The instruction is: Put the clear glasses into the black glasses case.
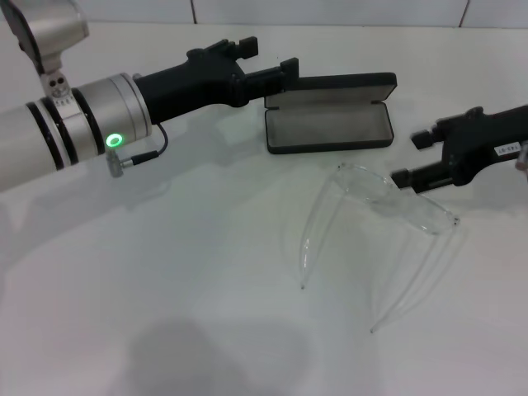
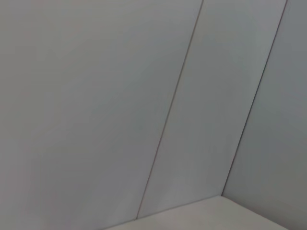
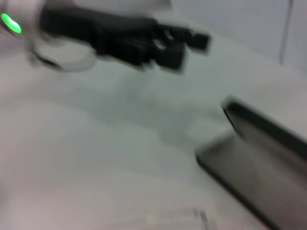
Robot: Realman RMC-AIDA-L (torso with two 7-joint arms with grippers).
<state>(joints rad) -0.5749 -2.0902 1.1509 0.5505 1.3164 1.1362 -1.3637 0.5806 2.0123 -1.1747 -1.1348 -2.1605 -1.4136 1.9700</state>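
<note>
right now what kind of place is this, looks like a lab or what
Probably a lab test bench: a bare white table, plain panelled wall behind, and only staged items, an open black glasses case and clear glasses, between two robot arms.

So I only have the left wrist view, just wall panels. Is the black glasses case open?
Observer: Yes, the black glasses case lies open on the table, grey lining up, nothing inside.
Operator: And the clear glasses?
Observer: The clear glasses lie in front of the case, temple arms unfolded.
Operator: Grippers?
Observer: The right gripper is open at the lens; the left gripper is open by the case's left end.
</note>
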